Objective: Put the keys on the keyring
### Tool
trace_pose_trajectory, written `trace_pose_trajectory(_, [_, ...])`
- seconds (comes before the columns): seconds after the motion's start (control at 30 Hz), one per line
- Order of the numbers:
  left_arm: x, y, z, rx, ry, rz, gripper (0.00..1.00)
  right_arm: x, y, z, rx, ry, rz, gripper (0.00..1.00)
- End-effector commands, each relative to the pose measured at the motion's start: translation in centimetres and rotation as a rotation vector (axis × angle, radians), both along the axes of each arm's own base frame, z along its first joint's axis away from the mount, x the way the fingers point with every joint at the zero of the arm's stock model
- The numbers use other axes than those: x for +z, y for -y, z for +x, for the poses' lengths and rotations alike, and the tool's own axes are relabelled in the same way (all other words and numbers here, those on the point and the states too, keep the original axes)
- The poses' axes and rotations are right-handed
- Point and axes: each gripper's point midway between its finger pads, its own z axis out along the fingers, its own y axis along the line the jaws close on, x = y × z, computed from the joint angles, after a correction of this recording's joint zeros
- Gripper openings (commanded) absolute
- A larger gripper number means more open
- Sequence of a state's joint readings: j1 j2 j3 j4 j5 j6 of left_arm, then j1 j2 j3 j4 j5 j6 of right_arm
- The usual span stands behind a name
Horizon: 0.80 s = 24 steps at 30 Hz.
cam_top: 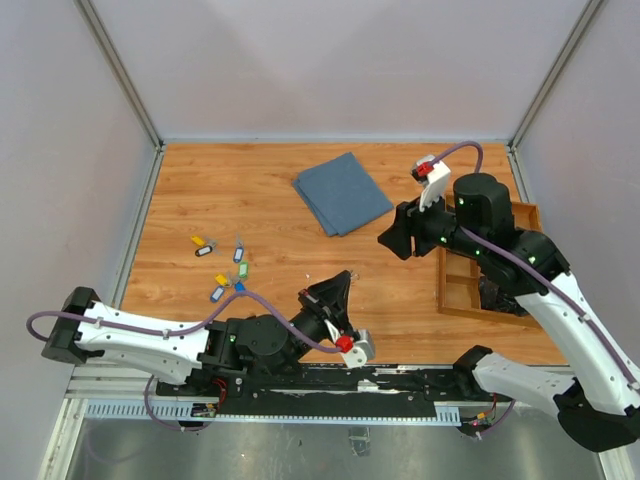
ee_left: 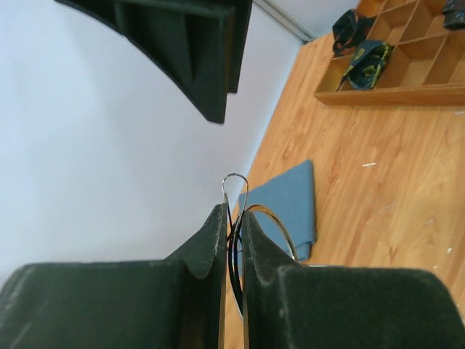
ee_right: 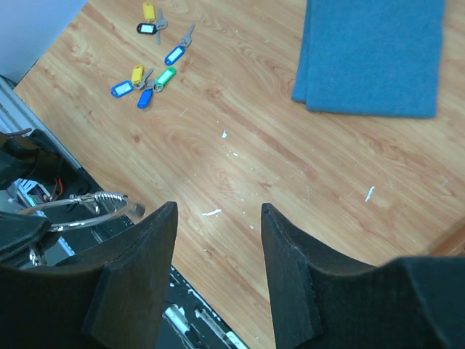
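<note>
Left gripper [ee_left: 232, 212] was found pressed together on the keyring [ee_left: 235, 176], raised off the table near its front edge. The wire stood edge-on between the pads, and its loop projected past the fingertips toward the blue cloth [cam_top: 342, 192]. Judged purpose: to present the ring to the other arm for threading.

Right gripper [ee_right: 218, 211] hovered over bare boards with its jaws apart and nothing between them.

The keys [cam_top: 225, 265] lay flat in a loose cluster at left, well apart from both grippers, with their tags pointing in mixed directions.
</note>
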<state>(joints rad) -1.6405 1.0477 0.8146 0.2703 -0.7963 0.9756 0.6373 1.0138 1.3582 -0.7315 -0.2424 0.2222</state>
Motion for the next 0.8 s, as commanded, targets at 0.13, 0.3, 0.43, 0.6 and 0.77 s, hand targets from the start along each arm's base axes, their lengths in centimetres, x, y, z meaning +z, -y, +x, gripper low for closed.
trace_pose_trajectory(0.13, [2.5,-2.4,-0.7,0.11,0.216,-0.038,0.0,1.6,2.8,-0.1,-0.033,0.192,-0.028,0.51])
trace_pose_trajectory(0.3, [2.0,-3.1,-1.2,0.139,0.317,-0.017,0.0,2.9,2.6,-0.8,0.005,0.296,0.036,0.5])
trace_pose_trajectory(0.43, [1.7,-3.1,-1.5,0.133,0.337,-0.009,0.01,3.9,2.2,-1.5,0.05,0.394,0.095,0.48])
trace_pose_trajectory(0.6, [1.8,-3.1,-1.5,0.137,0.355,0.0,0.01,4.5,1.7,-2.7,0.116,0.46,0.136,0.5])
trace_pose_trajectory(0.77, [1.6,-2.8,-1.6,0.13,0.364,0.01,0.0,3.5,0.5,-3.7,0.224,0.406,0.119,0.51])
